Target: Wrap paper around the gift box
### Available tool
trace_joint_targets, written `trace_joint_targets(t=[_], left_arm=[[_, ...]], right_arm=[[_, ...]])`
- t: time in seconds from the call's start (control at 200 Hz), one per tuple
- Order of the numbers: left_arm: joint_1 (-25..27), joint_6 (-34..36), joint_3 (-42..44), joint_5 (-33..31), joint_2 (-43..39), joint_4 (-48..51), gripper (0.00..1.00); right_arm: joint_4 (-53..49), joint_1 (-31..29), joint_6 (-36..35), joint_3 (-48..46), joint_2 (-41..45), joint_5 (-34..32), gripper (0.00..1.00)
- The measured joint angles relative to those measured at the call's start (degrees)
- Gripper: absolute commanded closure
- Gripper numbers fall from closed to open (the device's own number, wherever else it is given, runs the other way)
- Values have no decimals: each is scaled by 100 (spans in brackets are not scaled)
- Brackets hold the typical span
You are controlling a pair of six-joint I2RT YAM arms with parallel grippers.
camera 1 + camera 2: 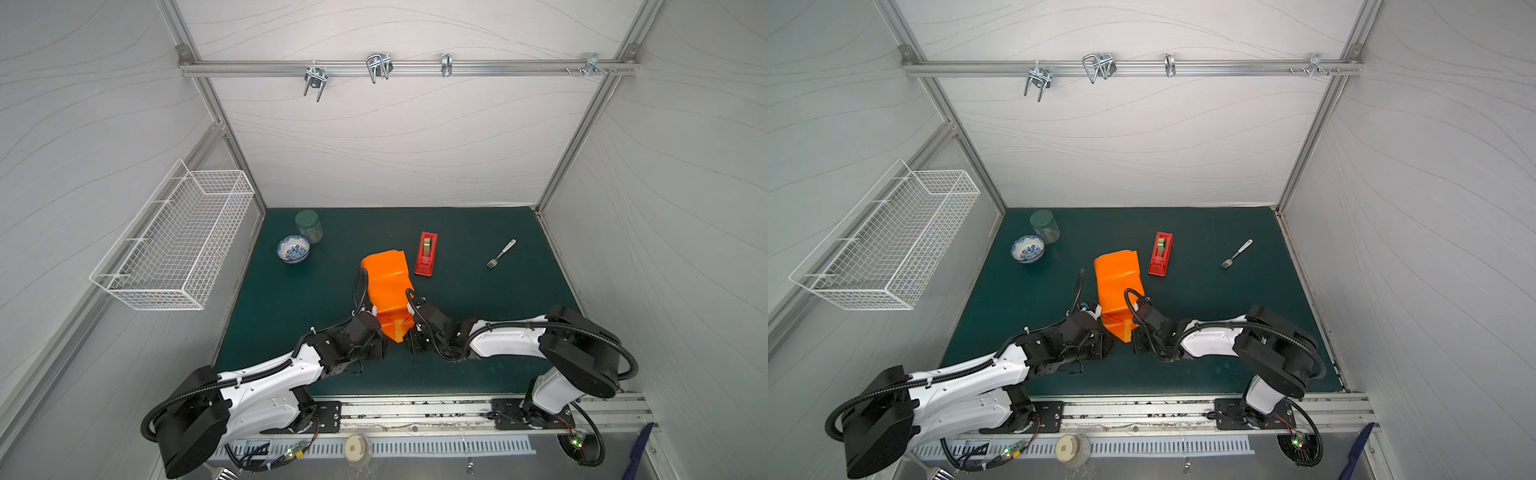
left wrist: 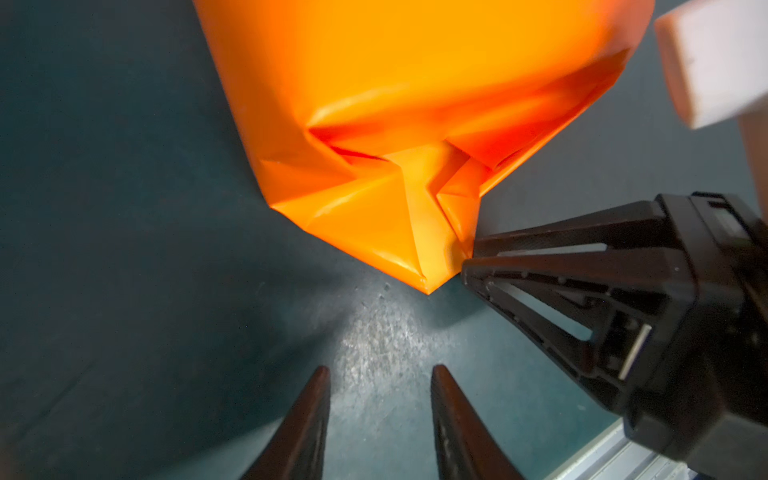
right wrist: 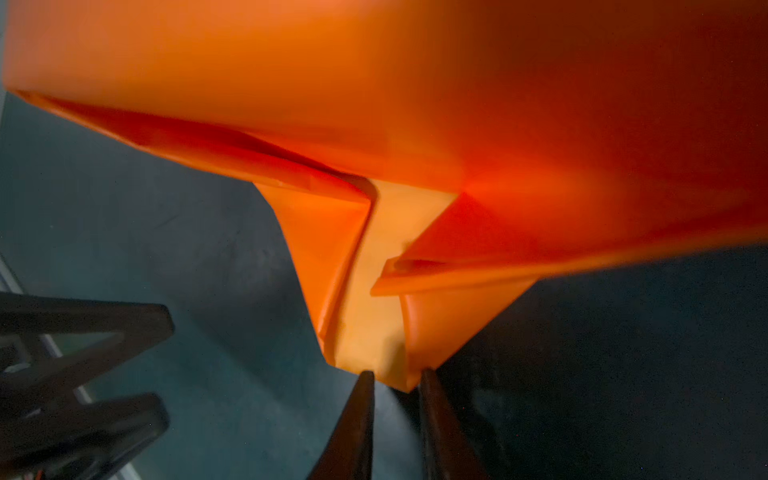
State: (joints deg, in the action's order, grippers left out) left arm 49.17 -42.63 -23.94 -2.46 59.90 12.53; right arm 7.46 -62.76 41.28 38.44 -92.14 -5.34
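The paper, gift box hidden inside, lies lengthwise away from you on the desk, its flap tip between your nearly closed right fingers, grip unclear, your half-open left fingers empty just short.

red tape dispenser just beside the paper, bare mat opposite

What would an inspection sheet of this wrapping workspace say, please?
Surface: dark green table mat.
Job's things: glossy orange paper folded into a parcel, near end creased to a point; contents hidden.
Clutter: red plastic tape dispenser, blue-patterned ceramic bowl, green-lidded glass jar, white-handled metal fork.
Grippers: left gripper open, short of the paper; right gripper fingers flank the paper's tip, grip unclear.
Cables: black corrugated cables loop beside the paper.
Surroundings: white wire basket, metal hooks on rail.
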Motion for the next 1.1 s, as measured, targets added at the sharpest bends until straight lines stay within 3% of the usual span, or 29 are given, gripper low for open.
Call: trace_joint_targets(t=[0.26,0.605,1.1], left_arm=[[0,26,31,13,50,-85,58],[0,216,63,11,4,-173,60],[0,907,50,125,337,-409,61]], right_arm=[[-52,-214,96,50,-70,-621,86],[-186,-238,87,98,-81,-800,100],[-306,-223,131,98,243,-752,100]])
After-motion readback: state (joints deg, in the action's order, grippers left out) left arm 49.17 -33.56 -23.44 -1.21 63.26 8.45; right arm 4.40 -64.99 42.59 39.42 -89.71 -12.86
